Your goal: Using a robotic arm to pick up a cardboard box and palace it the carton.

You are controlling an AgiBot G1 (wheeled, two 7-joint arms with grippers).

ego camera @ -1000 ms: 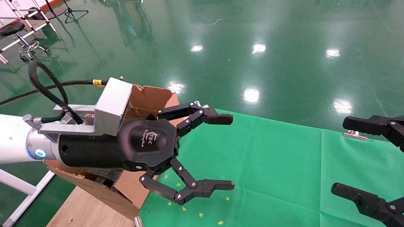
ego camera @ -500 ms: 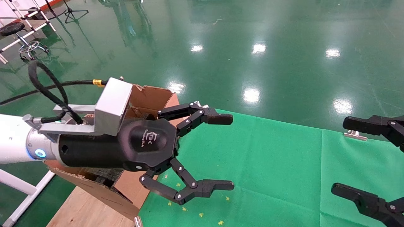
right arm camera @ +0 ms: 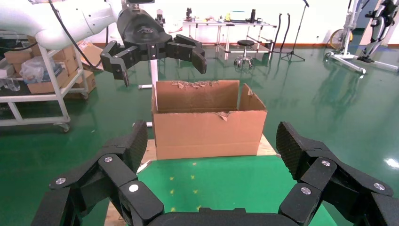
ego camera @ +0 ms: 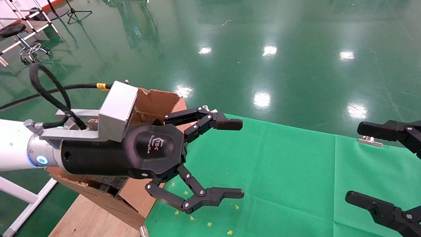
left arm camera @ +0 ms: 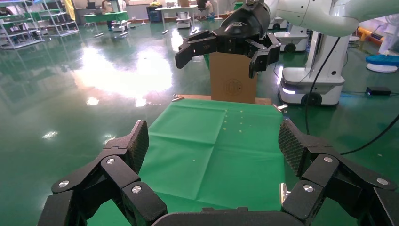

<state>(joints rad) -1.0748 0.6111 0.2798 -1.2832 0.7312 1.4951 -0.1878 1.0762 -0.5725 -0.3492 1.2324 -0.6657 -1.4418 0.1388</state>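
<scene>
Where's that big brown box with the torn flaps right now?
The carton stands at the robot's left end of the green cloth. In the head view it sits behind and under the open left gripper, which hovers beside it.

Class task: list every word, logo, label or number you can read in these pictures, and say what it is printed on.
Left gripper: light logo and a line of small print on its black body, too blurred to read.
Carton: round printed stamp on its side, too small to read.
Yellow tag on the black cable: no legible text.
Right gripper: the same light logo on its black body.
Nothing else carries writing.
</scene>
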